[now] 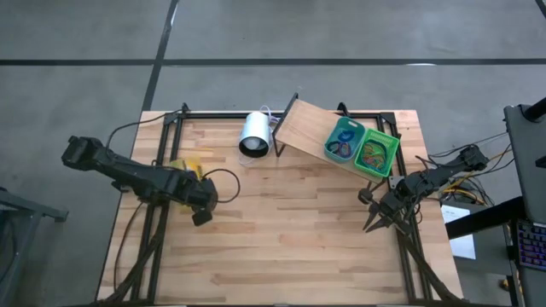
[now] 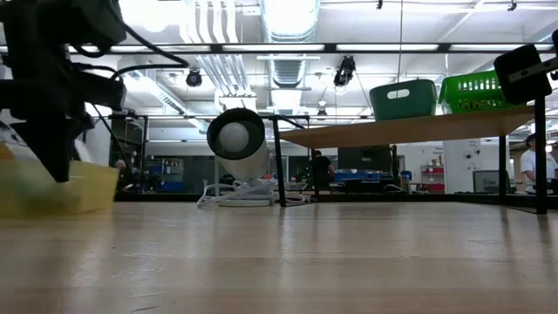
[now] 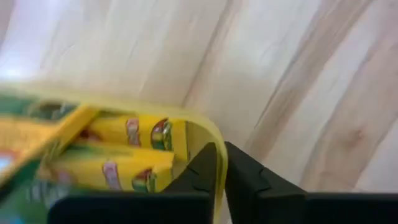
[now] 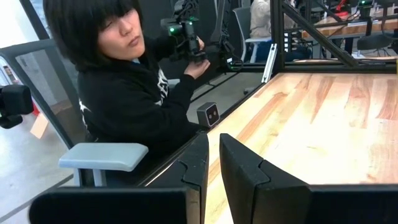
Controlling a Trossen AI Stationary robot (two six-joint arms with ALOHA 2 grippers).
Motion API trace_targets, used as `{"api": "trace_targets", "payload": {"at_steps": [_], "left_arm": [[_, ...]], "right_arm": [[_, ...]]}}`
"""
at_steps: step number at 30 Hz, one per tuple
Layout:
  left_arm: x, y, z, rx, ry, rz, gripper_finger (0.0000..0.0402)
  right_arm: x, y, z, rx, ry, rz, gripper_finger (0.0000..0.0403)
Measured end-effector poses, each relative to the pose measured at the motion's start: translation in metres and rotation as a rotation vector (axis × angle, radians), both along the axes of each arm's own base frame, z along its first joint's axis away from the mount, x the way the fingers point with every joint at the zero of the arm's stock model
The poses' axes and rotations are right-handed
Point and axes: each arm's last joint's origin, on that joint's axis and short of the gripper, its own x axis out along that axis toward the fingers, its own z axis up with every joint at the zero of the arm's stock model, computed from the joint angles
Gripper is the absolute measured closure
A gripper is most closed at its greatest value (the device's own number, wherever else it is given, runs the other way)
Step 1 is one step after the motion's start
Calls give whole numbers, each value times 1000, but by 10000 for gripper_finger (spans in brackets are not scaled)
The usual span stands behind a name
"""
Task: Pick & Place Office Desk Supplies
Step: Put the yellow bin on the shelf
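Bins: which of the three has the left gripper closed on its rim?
The yellow bin at the table's left; the left gripper pinches its rim. The teal bin and green bin sit untouched on the wooden board.

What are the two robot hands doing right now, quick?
Left gripper: closed on the rim of the yellow tray holding yellow boxes.
Right gripper: nearly closed, holding nothing, by the table's right edge.

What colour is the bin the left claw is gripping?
Yellow bin; clearest in the left wrist view.
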Motion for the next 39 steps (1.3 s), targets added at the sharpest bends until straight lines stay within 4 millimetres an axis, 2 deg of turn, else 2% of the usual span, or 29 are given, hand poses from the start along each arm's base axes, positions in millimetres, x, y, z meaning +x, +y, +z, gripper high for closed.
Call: {"api": "trace_targets", "payload": {"at_steps": [5, 12, 17, 23, 35, 39], "left_arm": [[6, -2, 1, -18, -66, -10, 396], [20, -5, 2, -30, -179, -99, 395], [32, -8, -7, -18, -183, -136, 395], [65, -11, -13, 1, -212, -223, 395], [139, -16, -9, -36, -192, -317, 395], [164, -22, -8, -31, -201, -407, 395]], "right_arm": [[0, 0, 0, 0, 0, 0, 364], [0, 0, 0, 0, 0, 0, 364], [0, 0, 0, 0, 0, 0, 364], [0, 0, 0, 0, 0, 0, 364], [0, 0, 0, 0, 0, 0, 364], [0, 0, 0, 0, 0, 0, 364]]}}
